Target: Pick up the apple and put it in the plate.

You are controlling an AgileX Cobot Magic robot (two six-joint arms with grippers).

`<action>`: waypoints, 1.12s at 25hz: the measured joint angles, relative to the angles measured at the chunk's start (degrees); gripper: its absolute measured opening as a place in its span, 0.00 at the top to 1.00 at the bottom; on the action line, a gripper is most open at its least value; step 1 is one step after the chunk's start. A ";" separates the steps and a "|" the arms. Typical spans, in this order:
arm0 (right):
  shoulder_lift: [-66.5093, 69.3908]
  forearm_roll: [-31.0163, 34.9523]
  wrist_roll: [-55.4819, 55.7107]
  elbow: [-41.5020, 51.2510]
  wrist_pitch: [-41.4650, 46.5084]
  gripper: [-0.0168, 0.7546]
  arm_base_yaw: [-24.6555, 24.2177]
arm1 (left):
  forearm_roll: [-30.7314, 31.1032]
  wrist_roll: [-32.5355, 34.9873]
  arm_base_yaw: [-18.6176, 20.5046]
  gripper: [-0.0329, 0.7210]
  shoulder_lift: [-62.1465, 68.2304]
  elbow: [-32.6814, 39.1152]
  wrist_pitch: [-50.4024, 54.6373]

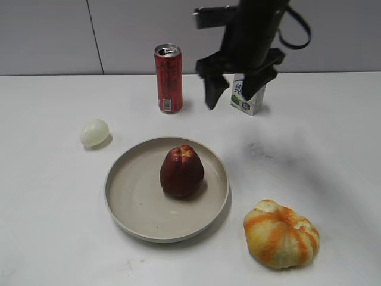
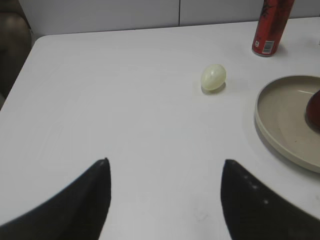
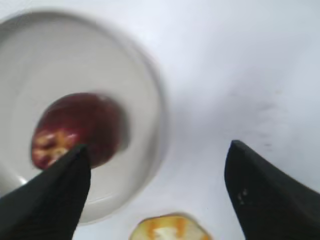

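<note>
Clearing the arm cleanly looks like the step in hand, since the apple [image 1: 181, 171] already sits upright inside the plate [image 1: 128, 205], a little right of its middle. Starting at the left, the left claw [image 2: 165, 192] hangs spread wide over bare worktop [image 1: 47, 226], holding nothing, with a pale egg-shaped object [image 1: 94, 132] beyond it. Further right, the right claw [image 1: 233, 88] is raised above the plate's far side, jaws wide and empty, in front of a red can [image 1: 168, 78] and a small carton [image 1: 247, 98]. Judging from this, it should lift straight away, keeping clear of both. An orange ribbed fruit [image 1: 281, 233] lies right of the plate.
</note>
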 joint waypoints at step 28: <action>-54.44 -2.01 -0.51 61.69 -11.02 0.21 -28.73 | 0.00 0.00 0.00 0.26 0.00 0.00 0.00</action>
